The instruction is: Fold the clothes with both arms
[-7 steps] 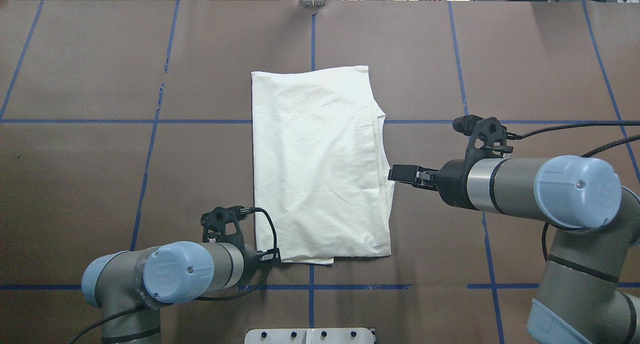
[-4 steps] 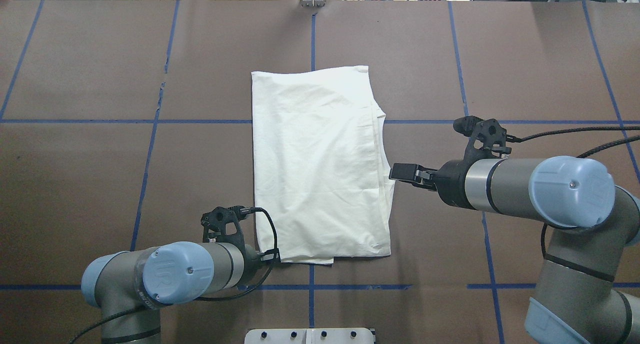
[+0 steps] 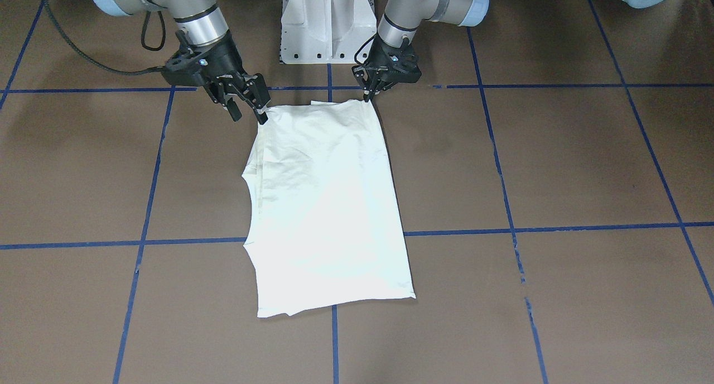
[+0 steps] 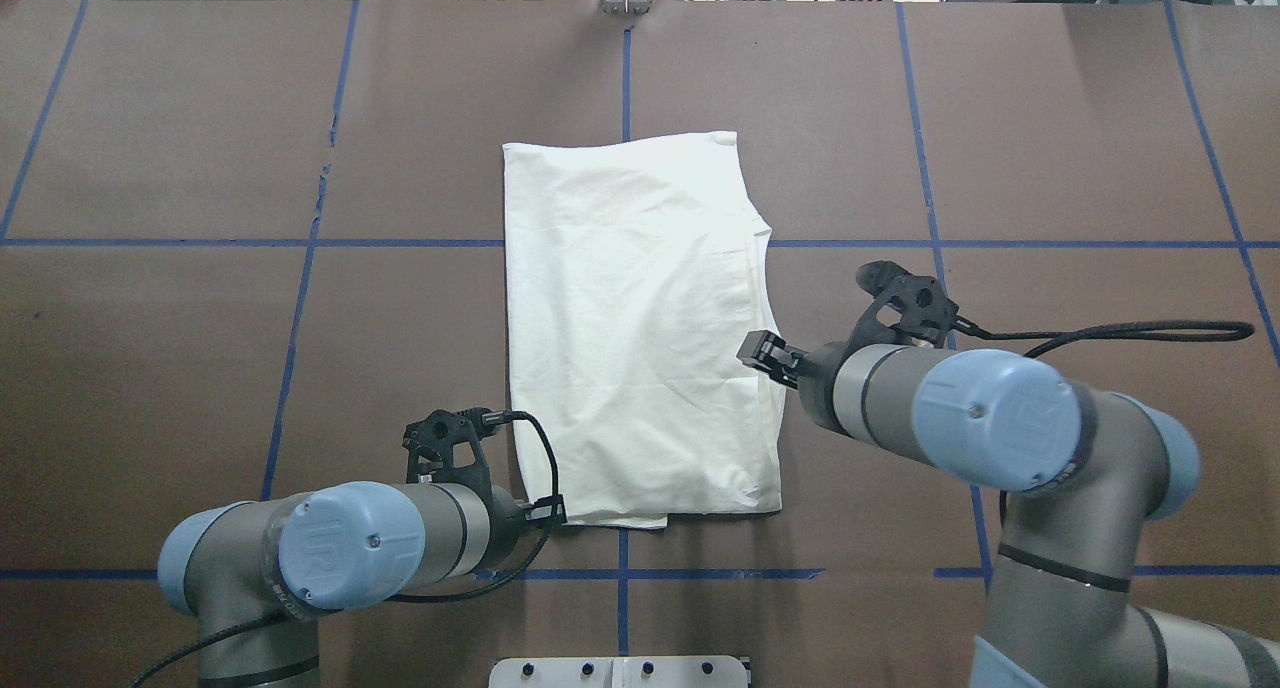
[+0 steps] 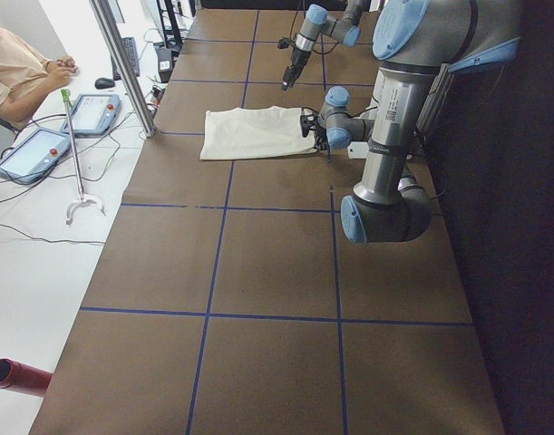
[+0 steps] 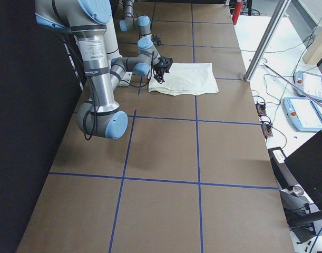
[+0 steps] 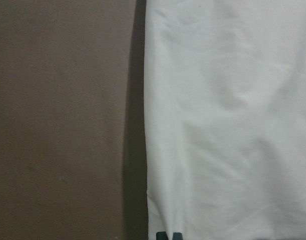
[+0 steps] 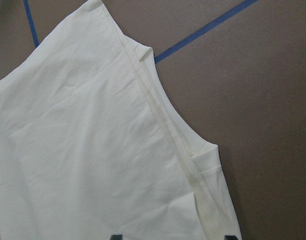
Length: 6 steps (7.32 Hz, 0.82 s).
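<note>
The left end effector (image 3: pixel 367 96) pinches a corner of the folded cream-white cotton shirt (image 4: pixel 640 328). The right end effector (image 3: pixel 248 111) gapes wide at its edge.

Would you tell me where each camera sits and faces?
Front-facing: across the table, facing the robot; left gripper, right gripper, base.
Overhead: behind the robot, looking forward-down; left arm, right arm.
Exterior left: table's left end; left arm nearest.
Exterior right: table's right end; right arm nearest.
Left wrist: facing down; fingertips.
Right wrist: facing down; fingertips.
Shared: the shirt.

folded cream shirt (image 4: pixel 635 328), plain side up
</note>
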Tool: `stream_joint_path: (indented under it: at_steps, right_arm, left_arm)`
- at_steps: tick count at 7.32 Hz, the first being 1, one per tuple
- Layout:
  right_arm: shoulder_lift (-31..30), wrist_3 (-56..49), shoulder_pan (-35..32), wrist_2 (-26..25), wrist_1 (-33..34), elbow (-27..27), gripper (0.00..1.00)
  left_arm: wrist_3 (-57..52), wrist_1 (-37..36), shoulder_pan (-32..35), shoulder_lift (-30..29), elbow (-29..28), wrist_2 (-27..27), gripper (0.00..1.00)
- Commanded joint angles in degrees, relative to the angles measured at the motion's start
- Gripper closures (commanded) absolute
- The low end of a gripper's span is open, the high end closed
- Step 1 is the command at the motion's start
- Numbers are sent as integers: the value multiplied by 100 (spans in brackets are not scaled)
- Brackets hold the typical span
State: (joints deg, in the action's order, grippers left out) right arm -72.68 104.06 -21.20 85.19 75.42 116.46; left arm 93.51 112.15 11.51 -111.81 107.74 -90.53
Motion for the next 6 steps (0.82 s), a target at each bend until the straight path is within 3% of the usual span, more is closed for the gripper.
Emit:
stream_joint_path:
  at_steps: [1, 3, 5, 6]
  right_arm:
    - [474, 80, 299, -380, 439, -622, 5]
    - [431, -25, 431, -468, 456, -748, 11]
    - [439, -314, 564, -749, 456, -914, 27]
    - [431, -324, 581, -758, 456, -941, 27]
  left_arm:
    - [1, 0, 1, -17, 36, 0, 100]
    - [1, 9, 1, -17, 54, -9, 100]
    - [1, 17, 1, -17, 54, -9, 100]
    - [1, 17, 1, -17, 54, -9, 100]
